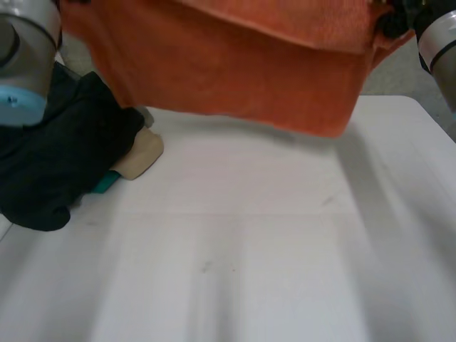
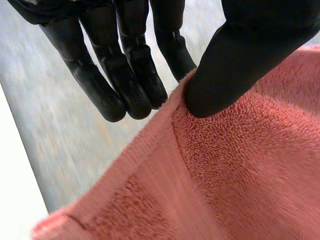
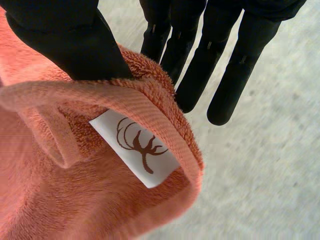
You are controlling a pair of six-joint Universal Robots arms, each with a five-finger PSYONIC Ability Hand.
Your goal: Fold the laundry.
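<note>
An orange towel (image 1: 235, 71) hangs spread in the air over the back of the white table (image 1: 249, 256), its lower edge just above the tabletop. My left hand (image 2: 240, 60) pinches one upper edge of the towel (image 2: 240, 175) between thumb and straight fingers (image 2: 125, 85). My right hand (image 3: 65, 35) pinches the other upper corner of the towel (image 3: 75, 200), thumb on the hem, fingers (image 3: 225, 65) straight behind it. A white label (image 3: 135, 147) with a brown tree mark is sewn at that corner. In the head view the right hand (image 1: 395, 21) sits at the towel's upper right end.
A heap of dark clothes (image 1: 50, 164) lies at the table's left side, under my left arm (image 1: 21, 57). A beige piece (image 1: 139, 157) and a teal piece (image 1: 107, 183) stick out from beneath it. My right arm (image 1: 438, 39) comes in beyond the table's far right corner.
</note>
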